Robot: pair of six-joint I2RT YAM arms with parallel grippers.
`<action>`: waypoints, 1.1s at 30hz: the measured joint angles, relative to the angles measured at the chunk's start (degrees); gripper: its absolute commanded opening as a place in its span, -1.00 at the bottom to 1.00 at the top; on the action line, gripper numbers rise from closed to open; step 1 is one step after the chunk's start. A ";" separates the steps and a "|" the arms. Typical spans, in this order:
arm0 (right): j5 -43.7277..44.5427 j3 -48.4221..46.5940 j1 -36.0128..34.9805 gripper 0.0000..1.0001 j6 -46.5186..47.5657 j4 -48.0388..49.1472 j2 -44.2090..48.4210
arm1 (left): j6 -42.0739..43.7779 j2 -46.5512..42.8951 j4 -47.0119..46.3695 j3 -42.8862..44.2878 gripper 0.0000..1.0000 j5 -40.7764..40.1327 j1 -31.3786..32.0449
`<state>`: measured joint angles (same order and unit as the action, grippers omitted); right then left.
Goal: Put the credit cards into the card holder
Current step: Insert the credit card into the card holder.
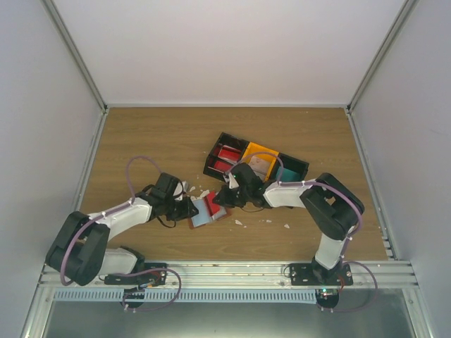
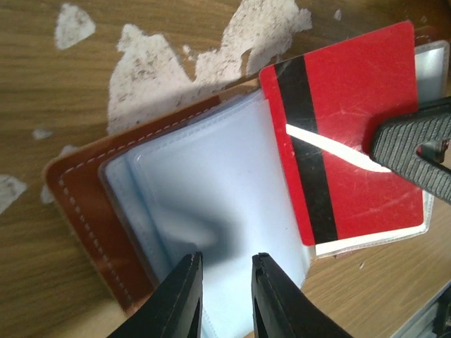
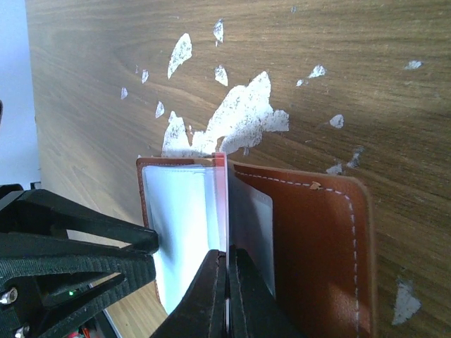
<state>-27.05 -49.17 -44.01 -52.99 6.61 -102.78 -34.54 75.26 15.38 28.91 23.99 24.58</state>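
I count one open card holder (image 2: 84,204). My right hand (image 3: 227,264) pinches one red credit card (image 2: 352,127); I can't tell whether the nearly closed left hand (image 2: 227,271) grips anything.

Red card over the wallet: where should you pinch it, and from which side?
Pinch the red card on the edge facing the right arm, coming from that side. It is thin and flat, so squeeze its two faces. The right gripper is shut on it there; the other end lies over the card holder.
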 measured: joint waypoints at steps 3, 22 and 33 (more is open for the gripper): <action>0.00 0.35 -0.09 -0.99 -0.24 0.96 -0.26 | -0.79 -1.73 2.64 0.00 -0.38 -1.05 0.00; -0.50 5.64 -0.04 -0.99 -2.01 9.42 -0.26 | -3.91 -0.83 5.97 -0.33 -0.35 1.16 -0.39; -1.42 7.17 0.09 -0.99 -3.67 14.08 -1.03 | -4.04 1.73 3.50 -0.44 -0.53 4.22 -0.46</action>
<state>-28.47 -42.00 -43.92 -56.66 20.69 -103.81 -38.59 76.99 18.87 28.47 28.21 24.12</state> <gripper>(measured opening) 0.016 0.237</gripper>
